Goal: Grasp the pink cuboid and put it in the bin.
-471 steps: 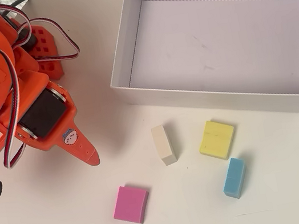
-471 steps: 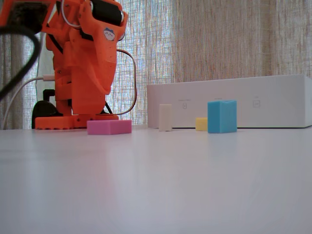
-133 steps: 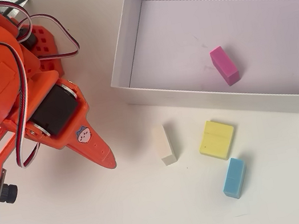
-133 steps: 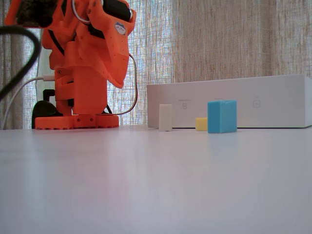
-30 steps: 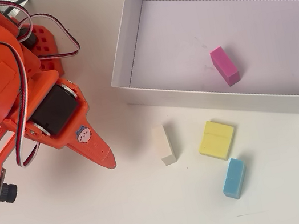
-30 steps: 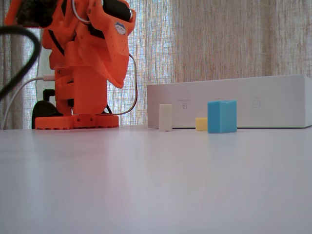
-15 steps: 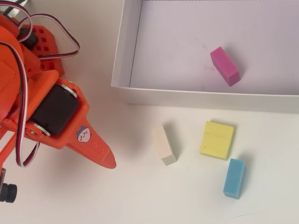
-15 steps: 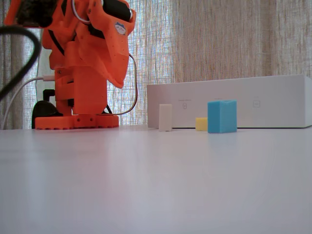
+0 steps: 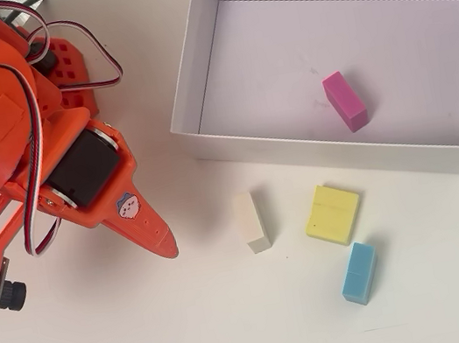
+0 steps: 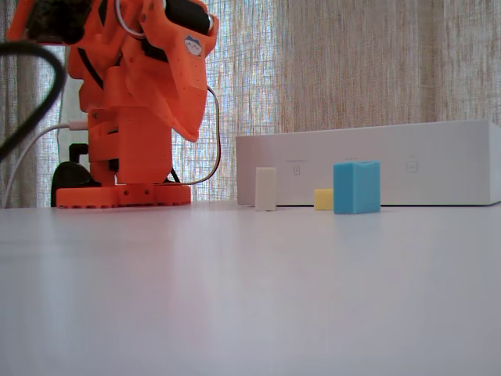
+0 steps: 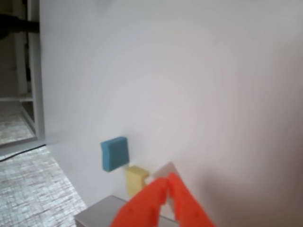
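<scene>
Bench: a plain white matte bench (image 10: 250, 298) fills the near ground of the fixed view and carries everything else.
Blue block: a small sky-blue rectangular block (image 9: 359, 273) is the block farthest from the box in the overhead view; in the fixed view (image 10: 356, 187) it looks the largest and nearest.
Yellow block: a flat pale-yellow rectangular block (image 9: 333, 214) lies just beside the blue one, between it and the box wall, apart from both.
Cream block: a cream-white narrow block (image 9: 252, 221) stands left of the yellow one in the overhead view, near the box but not touching it.
Gripper: the orange plastic two-finger gripper (image 11: 166, 185) has its tips meeting at a point with nothing between them; in the overhead view the pointed tip (image 9: 157, 236) hangs over bare bench left of the cream block, well apart from the box.
Arm: the orange printed arm (image 10: 141, 94) is folded over its base at the left of the fixed view, with white cables looping beside it.
Bin: a large shallow white cardboard box (image 9: 199, 75) with low walls and a pale lavender floor sits behind the blocks.
Pink cuboid: the small magenta-pink matte block (image 9: 345, 101) lies flat on the box floor, right of centre, close to the near wall but not touching it.
Backdrop: a beige woven curtain (image 10: 352, 63) hangs behind the box.
</scene>
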### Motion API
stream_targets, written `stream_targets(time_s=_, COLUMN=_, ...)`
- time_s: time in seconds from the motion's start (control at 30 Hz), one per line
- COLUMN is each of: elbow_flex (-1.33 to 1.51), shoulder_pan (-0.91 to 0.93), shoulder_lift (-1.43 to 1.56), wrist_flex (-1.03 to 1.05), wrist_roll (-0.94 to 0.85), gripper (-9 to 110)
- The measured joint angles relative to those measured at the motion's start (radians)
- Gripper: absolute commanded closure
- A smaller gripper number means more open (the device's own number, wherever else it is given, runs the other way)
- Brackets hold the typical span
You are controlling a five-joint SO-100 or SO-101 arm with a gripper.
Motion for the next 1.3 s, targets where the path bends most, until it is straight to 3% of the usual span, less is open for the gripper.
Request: stream_targets(time_s=1.3, elbow_flex=0.000, shoulder_pan=0.000, shoulder_lift=0.000, wrist_flex=0.000, wrist_roll=0.000, gripper=110)
